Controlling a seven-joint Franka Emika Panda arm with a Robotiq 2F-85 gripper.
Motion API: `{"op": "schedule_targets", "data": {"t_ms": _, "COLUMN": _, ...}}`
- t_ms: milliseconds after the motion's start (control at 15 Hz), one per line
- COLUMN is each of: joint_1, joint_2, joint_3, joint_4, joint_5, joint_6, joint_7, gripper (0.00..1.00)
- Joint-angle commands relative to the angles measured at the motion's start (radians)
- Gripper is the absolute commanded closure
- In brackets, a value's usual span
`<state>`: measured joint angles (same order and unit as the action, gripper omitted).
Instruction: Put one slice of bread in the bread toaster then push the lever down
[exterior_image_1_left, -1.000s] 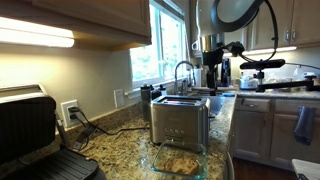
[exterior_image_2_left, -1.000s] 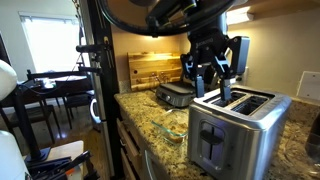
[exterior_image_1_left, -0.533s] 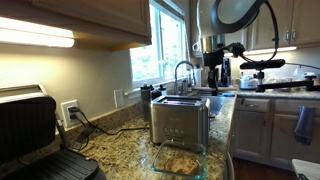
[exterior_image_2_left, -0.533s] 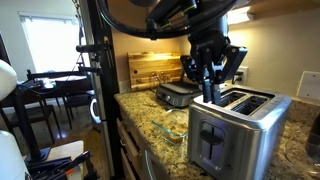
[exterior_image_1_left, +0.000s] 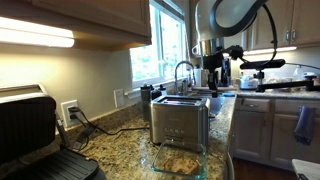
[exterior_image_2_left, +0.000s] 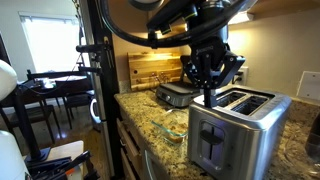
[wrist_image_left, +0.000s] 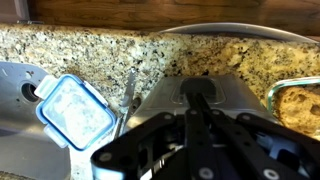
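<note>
The gripper (exterior_image_2_left: 208, 92) has drawn its fingers together; a second ago they stood spread. They now meet with nothing visible between them, just above the end of the bread toaster (exterior_image_2_left: 236, 128). The toaster has not moved on the counter (exterior_image_2_left: 150, 112). A slice of bread (exterior_image_1_left: 180, 162) stays in the glass dish (exterior_image_1_left: 156, 157) just beside the toaster.

a: what sort of room is it?
b: a kitchen. speckled granite surface (exterior_image_1_left: 120, 135), bright window (exterior_image_1_left: 168, 45) behind a faucet (exterior_image_1_left: 183, 70).
a: and the light?
b: a strip light (exterior_image_1_left: 35, 37) glows under the wall cabinet. grey cabinets (exterior_image_1_left: 255, 130) below, with a towel (exterior_image_1_left: 305, 122).
</note>
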<state>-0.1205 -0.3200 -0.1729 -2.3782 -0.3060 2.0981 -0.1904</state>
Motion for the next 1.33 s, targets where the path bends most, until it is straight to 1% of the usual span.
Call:
{"op": "schedule_targets", "data": {"t_ms": 0, "joint_1": -0.010, "joint_2": 0.001, "joint_3": -0.003, "joint_4": -0.006, "joint_5": 0.020, "joint_6": 0.005, "joint_7": -0.017, "gripper": 0.96}}
{"op": "schedule_targets", "data": {"t_ms": 1267, "joint_1": -0.008, "joint_2": 0.027, "joint_3": 0.001, "joint_4": -0.003, "joint_5": 0.035, "joint_6": 0.002, "joint_7": -0.010, "gripper": 0.96}}
